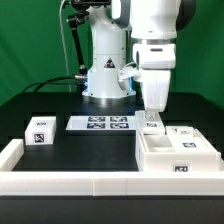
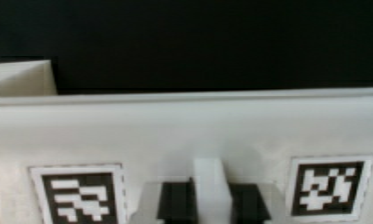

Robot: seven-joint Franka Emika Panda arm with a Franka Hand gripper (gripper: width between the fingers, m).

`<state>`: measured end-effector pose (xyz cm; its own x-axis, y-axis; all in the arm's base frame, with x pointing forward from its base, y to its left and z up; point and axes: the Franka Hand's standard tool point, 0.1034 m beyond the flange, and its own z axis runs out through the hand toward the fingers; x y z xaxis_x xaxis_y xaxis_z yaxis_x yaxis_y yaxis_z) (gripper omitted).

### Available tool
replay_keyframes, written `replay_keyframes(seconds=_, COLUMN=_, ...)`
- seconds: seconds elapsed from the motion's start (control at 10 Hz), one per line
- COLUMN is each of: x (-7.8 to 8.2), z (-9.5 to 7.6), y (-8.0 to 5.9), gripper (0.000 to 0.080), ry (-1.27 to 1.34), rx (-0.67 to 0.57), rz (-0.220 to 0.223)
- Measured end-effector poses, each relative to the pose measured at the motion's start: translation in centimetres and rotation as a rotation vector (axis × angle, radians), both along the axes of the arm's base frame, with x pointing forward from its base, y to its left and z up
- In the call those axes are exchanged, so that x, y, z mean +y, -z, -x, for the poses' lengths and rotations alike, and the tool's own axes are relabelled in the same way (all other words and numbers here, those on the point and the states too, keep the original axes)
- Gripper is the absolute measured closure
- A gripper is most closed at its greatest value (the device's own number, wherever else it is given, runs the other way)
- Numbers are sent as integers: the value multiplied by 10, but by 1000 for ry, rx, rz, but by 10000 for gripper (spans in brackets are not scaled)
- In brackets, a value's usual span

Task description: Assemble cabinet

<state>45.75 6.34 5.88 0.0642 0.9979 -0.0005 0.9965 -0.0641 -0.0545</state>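
In the exterior view we see a dark bench [image 1: 40, 105] with 1 white robot arm [image 1: 150, 40] reaching straight down from above. The cabinet [image 1: 178, 155], a white box-shaped body with open compartments and square black-and-white tags, sits on the bench toward the exterior view's right, near the front. The jaws hold a separate white door panel at its rear corner on the exterior view's left side. Well apart from it, toward the exterior view's left, 1 small white block [image 1: 40, 131] with a tag lies on its own. Between the block and the cabinet, a little farther back, the marker board [image 1: 105, 123] lies flat. A low white rail [image 1: 60, 183] runs along the bench's front edge and turns back at the left. In the wrist view we look down on a broad white face of the door panel, blurred by closeness, with 2 tags [image 2: 76, 195] showing. Between the tags, 2 dark fingers [image 2: 172, 205] press against either side of a narrow white rib, so the jaws appear clenched on the door panel.
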Motion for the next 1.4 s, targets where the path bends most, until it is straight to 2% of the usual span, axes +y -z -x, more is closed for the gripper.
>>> replay_keyframes(seconds=0.5, x=-1, z=-1, y=-1, gripper=730, ry=-1, rx=27, rz=9)
replay_keyframes(seconds=1.2, x=2, z=-2, y=0, gripper=729, ry=-1, rx=5, rz=0)
replay_keyframes(seconds=1.4, x=2, z=-14, y=1, gripper=729, ry=-7, rx=-2, rz=-5)
